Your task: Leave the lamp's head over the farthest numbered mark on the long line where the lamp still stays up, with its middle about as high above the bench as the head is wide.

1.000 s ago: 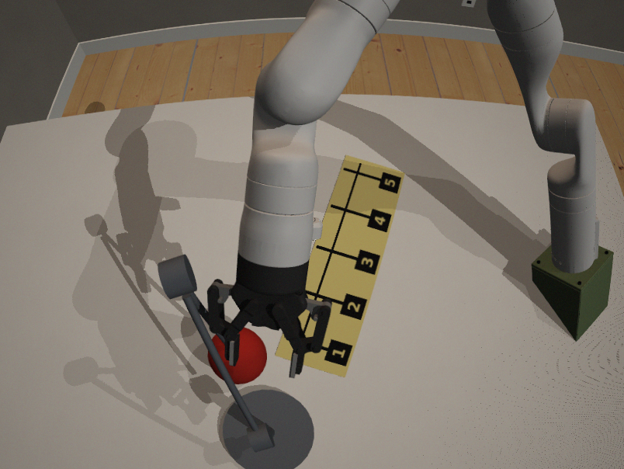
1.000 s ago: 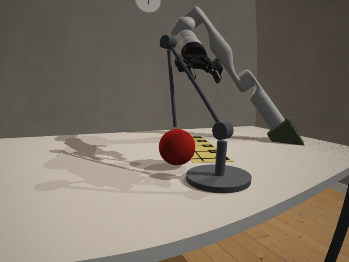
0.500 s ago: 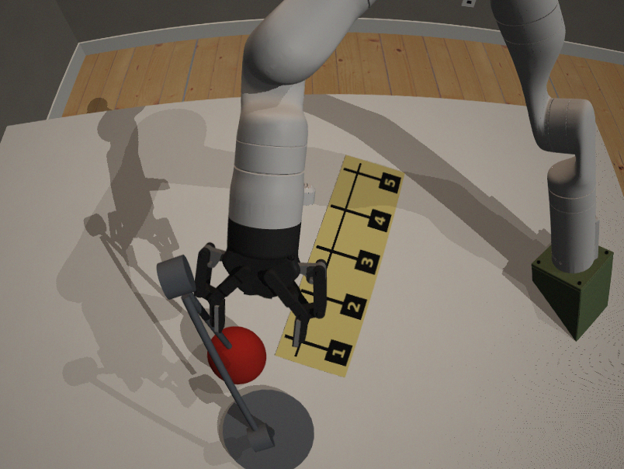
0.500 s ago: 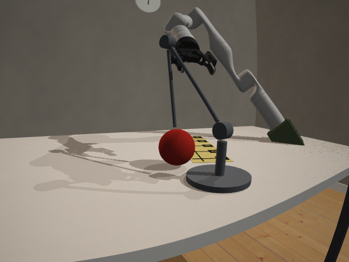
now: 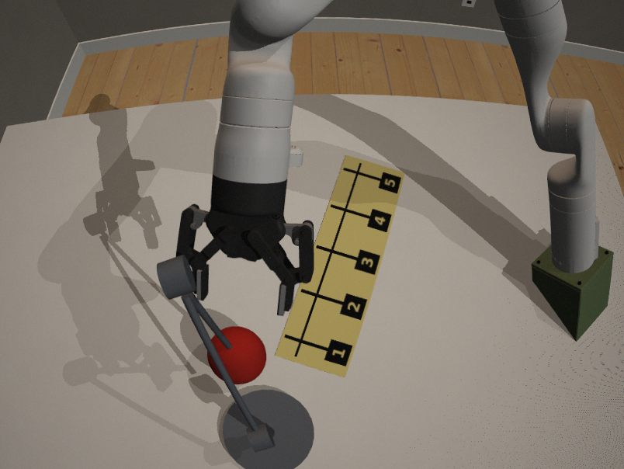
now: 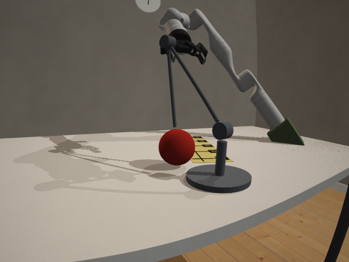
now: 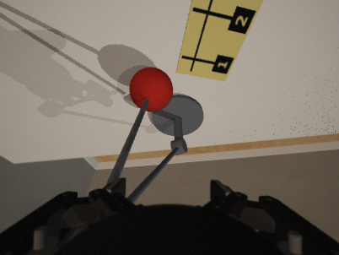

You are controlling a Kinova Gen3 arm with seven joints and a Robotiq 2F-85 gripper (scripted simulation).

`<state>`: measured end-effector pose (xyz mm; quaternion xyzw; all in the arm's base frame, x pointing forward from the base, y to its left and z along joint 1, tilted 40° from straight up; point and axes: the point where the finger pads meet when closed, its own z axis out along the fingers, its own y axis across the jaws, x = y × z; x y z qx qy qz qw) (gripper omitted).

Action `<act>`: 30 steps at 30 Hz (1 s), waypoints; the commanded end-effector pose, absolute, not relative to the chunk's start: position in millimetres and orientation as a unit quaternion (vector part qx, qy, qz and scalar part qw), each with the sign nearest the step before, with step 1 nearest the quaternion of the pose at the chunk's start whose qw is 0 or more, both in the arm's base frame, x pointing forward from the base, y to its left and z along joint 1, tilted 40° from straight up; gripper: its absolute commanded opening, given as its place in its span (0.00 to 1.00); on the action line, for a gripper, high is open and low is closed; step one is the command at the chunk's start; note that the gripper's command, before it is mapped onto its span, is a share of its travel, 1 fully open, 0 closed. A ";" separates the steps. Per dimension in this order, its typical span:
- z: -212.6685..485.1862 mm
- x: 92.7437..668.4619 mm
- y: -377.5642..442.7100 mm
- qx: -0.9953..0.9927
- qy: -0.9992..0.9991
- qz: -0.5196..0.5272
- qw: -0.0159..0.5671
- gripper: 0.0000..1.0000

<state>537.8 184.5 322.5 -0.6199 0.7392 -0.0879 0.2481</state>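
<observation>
The lamp has a round grey base (image 5: 270, 428), two thin arm rods and a red ball head (image 5: 236, 354). The rods fold up to a grey elbow joint (image 5: 175, 276), high over the bench (image 6: 167, 41). The head hangs low over the bench (image 6: 176, 146), left of the yellow strip (image 5: 342, 267) and close to mark 1 (image 5: 338, 352), not over the long line. My gripper (image 5: 243, 297) (image 6: 187, 56) is open and empty, high up beside the elbow joint. In the wrist view the rods pass close by the left finger of the gripper (image 7: 168, 186), with the head (image 7: 151, 89) far below.
The strip carries marks 1 to 5, with mark 5 (image 5: 390, 182) farthest from the lamp base. My arm's green mounting block (image 5: 572, 287) stands at the right edge of the bench. The bench's front edge runs close to the lamp base (image 6: 218, 178).
</observation>
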 end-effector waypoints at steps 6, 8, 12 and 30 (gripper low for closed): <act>338.4 537.1 184.2 -0.620 0.739 -0.088 0.249 1.00; 338.4 537.1 184.2 -0.620 0.739 -0.088 0.249 1.00; 337.8 537.1 184.0 -0.620 0.739 -0.088 0.249 1.00; 336.8 549.6 165.9 -0.649 0.722 -0.065 0.231 1.00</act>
